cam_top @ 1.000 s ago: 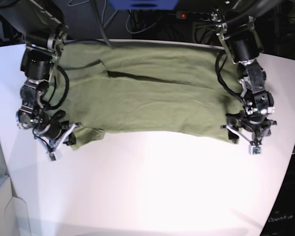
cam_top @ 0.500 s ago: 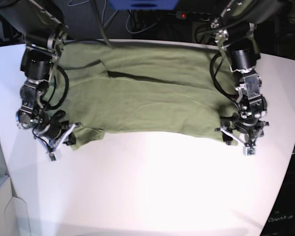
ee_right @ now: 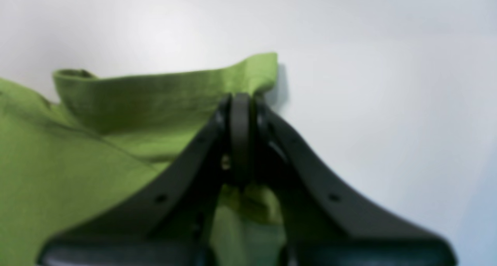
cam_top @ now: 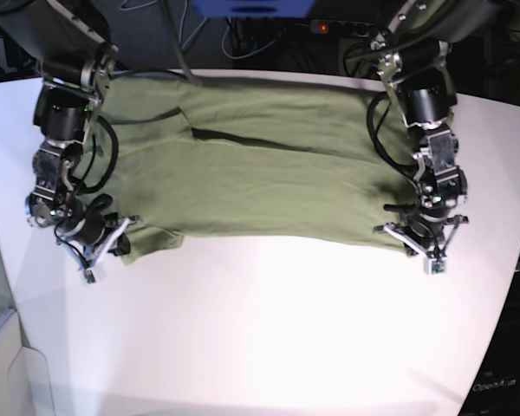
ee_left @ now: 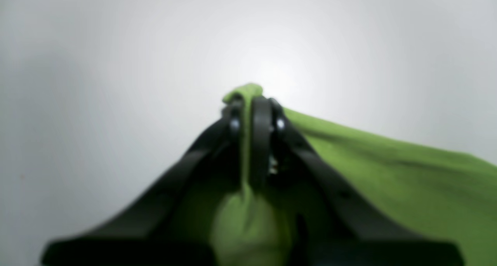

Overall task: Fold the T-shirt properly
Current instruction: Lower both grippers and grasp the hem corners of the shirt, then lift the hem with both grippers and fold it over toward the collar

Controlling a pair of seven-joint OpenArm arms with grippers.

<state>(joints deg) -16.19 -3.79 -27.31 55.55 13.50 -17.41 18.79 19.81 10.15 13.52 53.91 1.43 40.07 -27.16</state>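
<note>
The T-shirt [cam_top: 260, 169] lay spread flat across the far half of the white bench [cam_top: 269, 338], reaching almost to its far edge, with one layer folded over along its length. The left gripper [cam_top: 422, 247] had its jaws clenched on the cloth's near corner toward the bench's right edge; a green fold showed pinched between them in the wrist view. The right gripper [cam_top: 102, 250] likewise pinched the opposite near corner toward the left edge.
</note>
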